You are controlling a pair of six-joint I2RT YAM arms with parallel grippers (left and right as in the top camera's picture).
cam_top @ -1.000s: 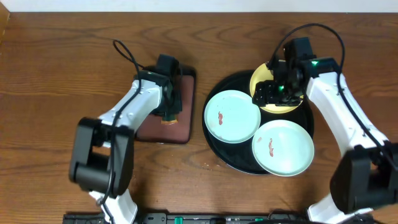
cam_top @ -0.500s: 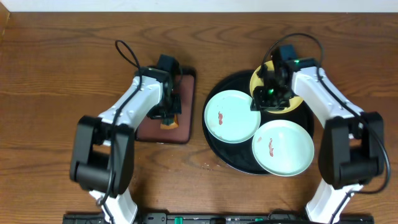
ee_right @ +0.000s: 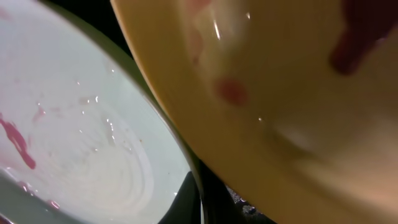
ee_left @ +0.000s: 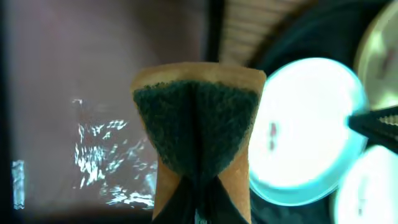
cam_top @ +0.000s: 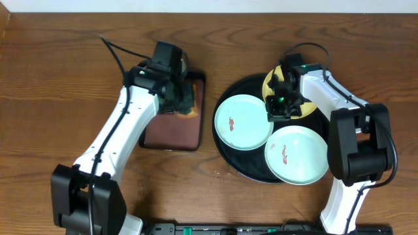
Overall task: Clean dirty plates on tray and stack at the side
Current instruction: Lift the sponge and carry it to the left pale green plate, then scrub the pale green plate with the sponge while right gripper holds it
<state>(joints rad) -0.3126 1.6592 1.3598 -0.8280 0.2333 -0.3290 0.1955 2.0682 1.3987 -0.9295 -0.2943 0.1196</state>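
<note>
Pinching an orange sponge (ee_left: pixel 198 118) whose long axis runs out from its fingers, the left gripper (ee_left: pixel 198 211) hangs over the brown tray (cam_top: pixel 166 134). On the black tray (cam_top: pixel 250 163), a mint plate (cam_top: pixel 243 121) lies flat at 9 o'clock and a second mint plate (cam_top: pixel 297 155) at 5, their smears running 12-to-6. The right gripper (cam_top: pixel 279 108) is at the right rim of the mint plate at 9 o'clock, and I cannot tell whether it grips the plate.

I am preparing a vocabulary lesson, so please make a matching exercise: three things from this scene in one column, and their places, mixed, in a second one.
Things:
1. sponge
2. yellow plate
3. brown tray

Places:
A. on the table, left of the black tray
B. in the left hand
C. on the black tray's far side

Pairs: 1-B, 2-C, 3-A.
</note>
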